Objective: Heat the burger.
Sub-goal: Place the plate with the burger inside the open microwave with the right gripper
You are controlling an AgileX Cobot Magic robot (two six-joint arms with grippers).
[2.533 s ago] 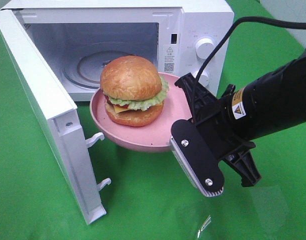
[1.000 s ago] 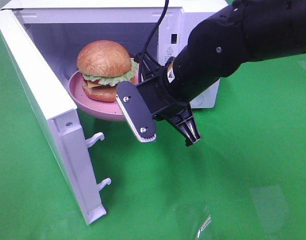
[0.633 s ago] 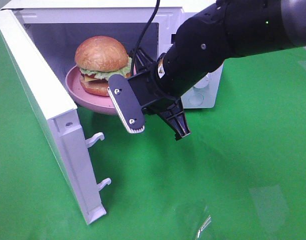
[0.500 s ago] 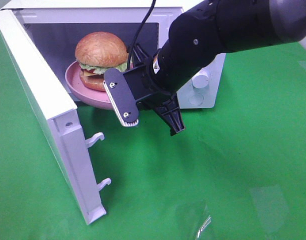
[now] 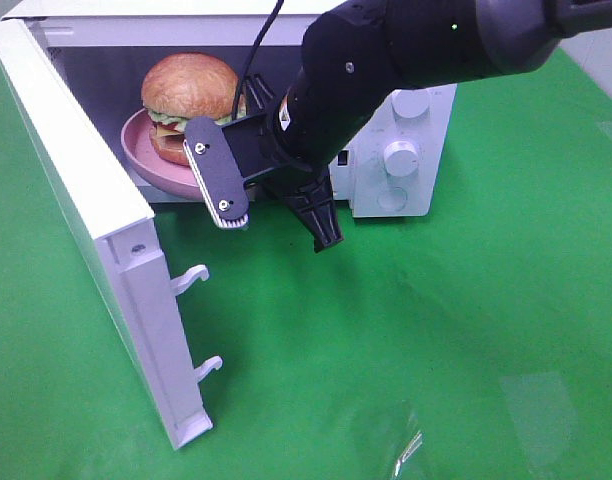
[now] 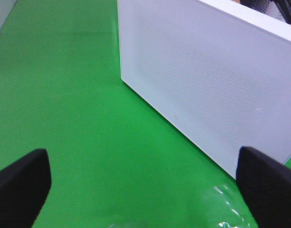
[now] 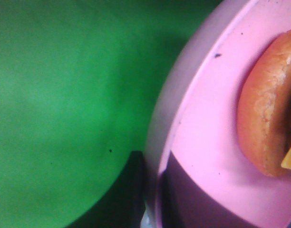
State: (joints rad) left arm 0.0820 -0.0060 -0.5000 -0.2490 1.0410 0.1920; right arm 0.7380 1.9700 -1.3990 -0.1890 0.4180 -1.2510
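**A:** How will the burger [image 5: 191, 85] handle?

**B:** I judge it light and soft. It is a stack of glossy bun and loose filling that would probably squash or slide apart under a direct pinch. Better to take hold of the pink plate [image 5: 144, 165] under it, which looks stiff, and keep it level.

**A:** Is that the hold now?

**B:** Yes. The right gripper [image 5: 212, 182] has its jaws narrow, clamped on the plate's rim at about five o'clock of the burger in the high view. The wrist view shows the same rim [image 7: 202, 128] close up, with the lower bun [image 7: 262, 109] resting on it.

**A:** Where is the burger?

**B:** On the plate, in the mouth of the microwave [image 5: 411, 125], partly inside the cavity. I cannot tell whether the plate has touched down. The door [image 5: 96, 220] stands open at seven o'clock of it.

**A:** And the left gripper [image 6: 145, 185]?

**B:** Its jaws are wide and empty over the green worktop [image 5: 436, 350], beside a white panel [image 6: 207, 80].

**A:** What differs from earlier?

**B:** The plate hung out in front of the oven, clear of the cavity. It has travelled toward eleven o'clock and into the opening, the arm following and now covering part of the control panel. The grip on the rim and the door's angle are unchanged.
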